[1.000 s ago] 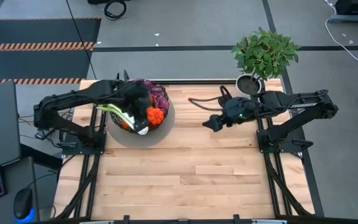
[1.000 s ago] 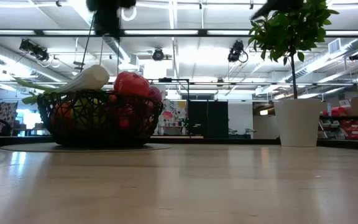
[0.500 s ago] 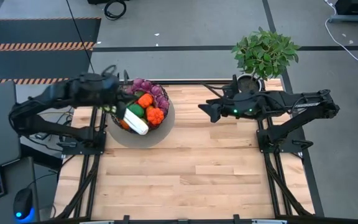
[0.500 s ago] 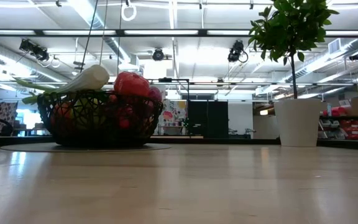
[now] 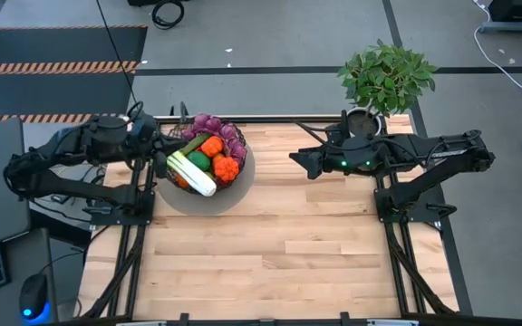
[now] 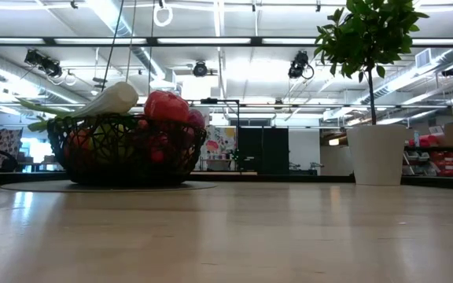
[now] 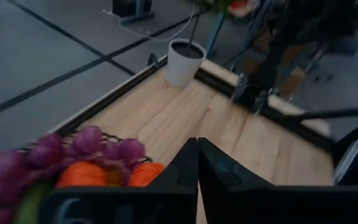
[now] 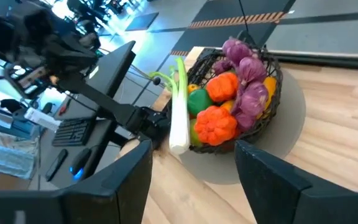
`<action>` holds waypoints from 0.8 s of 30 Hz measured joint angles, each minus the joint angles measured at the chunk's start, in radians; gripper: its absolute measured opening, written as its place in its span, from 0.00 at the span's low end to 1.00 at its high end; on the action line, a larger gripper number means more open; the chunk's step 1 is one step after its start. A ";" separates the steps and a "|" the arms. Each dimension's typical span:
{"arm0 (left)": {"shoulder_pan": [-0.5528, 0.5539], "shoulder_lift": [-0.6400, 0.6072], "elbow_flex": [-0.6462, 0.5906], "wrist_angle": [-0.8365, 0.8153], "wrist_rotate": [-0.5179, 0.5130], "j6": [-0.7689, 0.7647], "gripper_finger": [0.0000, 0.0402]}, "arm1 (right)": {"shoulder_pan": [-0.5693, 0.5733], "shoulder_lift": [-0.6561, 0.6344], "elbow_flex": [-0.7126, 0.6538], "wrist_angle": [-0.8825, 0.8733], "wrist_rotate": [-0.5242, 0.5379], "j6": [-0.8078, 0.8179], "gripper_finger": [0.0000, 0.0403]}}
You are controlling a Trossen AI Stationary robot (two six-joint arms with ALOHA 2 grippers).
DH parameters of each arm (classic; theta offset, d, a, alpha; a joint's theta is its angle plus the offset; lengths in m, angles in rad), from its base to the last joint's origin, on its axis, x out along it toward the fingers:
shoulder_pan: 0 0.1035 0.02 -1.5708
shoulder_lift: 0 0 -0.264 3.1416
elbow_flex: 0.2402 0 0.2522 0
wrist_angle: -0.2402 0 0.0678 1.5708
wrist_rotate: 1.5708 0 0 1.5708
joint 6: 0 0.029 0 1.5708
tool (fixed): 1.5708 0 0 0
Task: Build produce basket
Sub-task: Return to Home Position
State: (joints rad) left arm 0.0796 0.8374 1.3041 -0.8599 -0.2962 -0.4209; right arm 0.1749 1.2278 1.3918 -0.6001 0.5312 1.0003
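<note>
Currently basket (image 5: 240,148) on round grey mat (image 5: 234,196), table's rear left. Contents, produce: leek (image 5: 194,174) lying diagonally, orange pieces, green piece, purple cluster (image 5: 216,125). Low view only: leek's green end overhangs rim; no arm in frame. Just beside basket, left gripper (image 5: 155,148), fingers pressed together, empty. Mid-table, right gripper (image 5: 295,160), fingers spread, empty. Potted plant (image 5: 386,77) rear right, well apart.
</note>
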 joint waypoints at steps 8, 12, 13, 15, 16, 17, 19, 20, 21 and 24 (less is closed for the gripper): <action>-0.057 -0.309 -0.365 0.333 0.005 -0.093 0.01 | 0.037 0.002 0.000 -0.018 -0.027 0.022 0.58; -0.074 -0.486 -0.455 0.333 0.005 -0.094 0.01 | 0.040 0.012 0.000 -0.078 -0.088 0.022 0.58; -0.073 -0.528 -0.475 0.336 0.005 -0.095 0.01 | 0.040 0.015 0.000 -0.089 -0.103 0.022 0.58; -0.073 -0.603 -0.518 0.335 0.005 -0.100 0.01 | 0.040 0.027 0.000 -0.095 -0.114 0.031 0.58; -0.073 -0.644 -0.542 0.337 0.004 -0.108 0.01 | 0.039 0.031 0.000 -0.092 -0.118 0.041 0.58; -0.073 -0.681 -0.568 0.347 0.003 -0.116 0.01 | 0.039 0.033 0.000 -0.096 -0.127 0.048 0.57; -0.073 -0.750 -0.624 0.402 0.001 -0.118 0.01 | 0.034 0.039 0.000 -0.081 -0.126 0.083 0.57; -0.073 -0.782 -0.652 0.408 0.001 -0.119 0.01 | 0.030 0.040 0.000 -0.074 -0.121 0.099 0.56; -0.072 -0.814 -0.683 0.423 0.001 -0.120 0.01 | 0.030 0.042 0.000 -0.076 -0.113 0.105 0.55; -0.072 -0.833 -0.750 0.480 0.002 -0.126 0.01 | 0.028 0.043 -0.001 -0.041 -0.081 0.081 0.50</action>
State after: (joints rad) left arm 0.0073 0.0040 0.5540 -0.3797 -0.2945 -0.5470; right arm 0.2028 1.2706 1.3912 -0.6413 0.4500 1.0812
